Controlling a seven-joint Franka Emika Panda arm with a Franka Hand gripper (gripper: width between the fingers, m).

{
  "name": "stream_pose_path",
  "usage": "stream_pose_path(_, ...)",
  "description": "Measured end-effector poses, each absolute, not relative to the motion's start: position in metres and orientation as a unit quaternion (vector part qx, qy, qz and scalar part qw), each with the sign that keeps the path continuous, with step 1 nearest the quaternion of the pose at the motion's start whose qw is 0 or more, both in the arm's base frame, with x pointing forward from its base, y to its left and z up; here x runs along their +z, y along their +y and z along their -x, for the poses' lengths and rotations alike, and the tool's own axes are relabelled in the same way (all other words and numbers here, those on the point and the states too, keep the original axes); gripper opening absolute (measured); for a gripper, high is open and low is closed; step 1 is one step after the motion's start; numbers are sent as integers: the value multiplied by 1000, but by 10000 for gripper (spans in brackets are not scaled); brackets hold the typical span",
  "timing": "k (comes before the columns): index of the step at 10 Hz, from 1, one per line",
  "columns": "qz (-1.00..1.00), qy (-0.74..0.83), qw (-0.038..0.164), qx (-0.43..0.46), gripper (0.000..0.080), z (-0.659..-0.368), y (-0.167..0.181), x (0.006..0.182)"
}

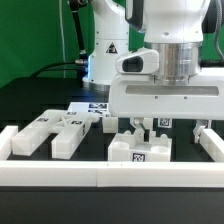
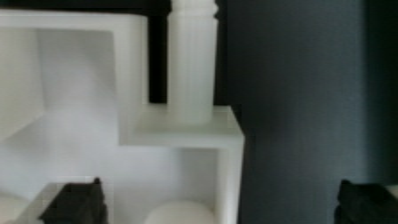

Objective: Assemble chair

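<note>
Chair piece (image 1: pixel 140 152), a chunky white block with black-and-white tags on its face, sits right below your gripper (image 1: pixel 167 130), close to the front rail (image 1: pixel 110 178) of the black table (image 1: pixel 40 100). The jaws stand most of the way open and have hold of nothing. In the wrist view the gripper (image 2: pixel 221 203) hangs above the block. One dark fingertip (image 2: pixel 75 200) shows over the white surface and the other over bare table beside it. Whether either one touches, you cannot tell from here. A slim white post (image 2: pixel 192 55) runs off a stepped corner of the block, roughly between the two fingers.

Watch that offset. If you descend as you are, my judgement is that the finger over the block lands on top of it instead of beside it, pressing or tipping the part. Closing off-centre could also skid the smooth plastic toward the rail, or catch the post and twist the piece.

Further out, toward the exterior view's left, other chair pieces (image 1: pixel 45 133) lie loose near one another, blocky and white, apart from this one. Behind them the marker board (image 1: pixel 92 106) lies flat. Nothing looks joined into legs, seat and back yet.
</note>
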State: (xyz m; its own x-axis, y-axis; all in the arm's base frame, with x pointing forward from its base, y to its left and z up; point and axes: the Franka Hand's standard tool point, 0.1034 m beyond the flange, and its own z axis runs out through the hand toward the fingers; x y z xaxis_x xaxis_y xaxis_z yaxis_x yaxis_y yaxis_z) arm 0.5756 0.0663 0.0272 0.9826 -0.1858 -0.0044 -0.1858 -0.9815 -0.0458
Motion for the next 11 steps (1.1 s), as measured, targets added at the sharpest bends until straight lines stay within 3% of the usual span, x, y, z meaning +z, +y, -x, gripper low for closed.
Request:
stream_pose_path(4,996,82,22,6,650,-573,66,18)
stream_pose_path(5,997,79,22,6,521,-572,66,18)
stream_pose_path(6,997,78,22,7,521,-572,66,18)
stream_pose_path(9,997,75,22,7,76,-572,67,18)
stream_pose_path(11,997,73,22,7,33,-572,67,18)
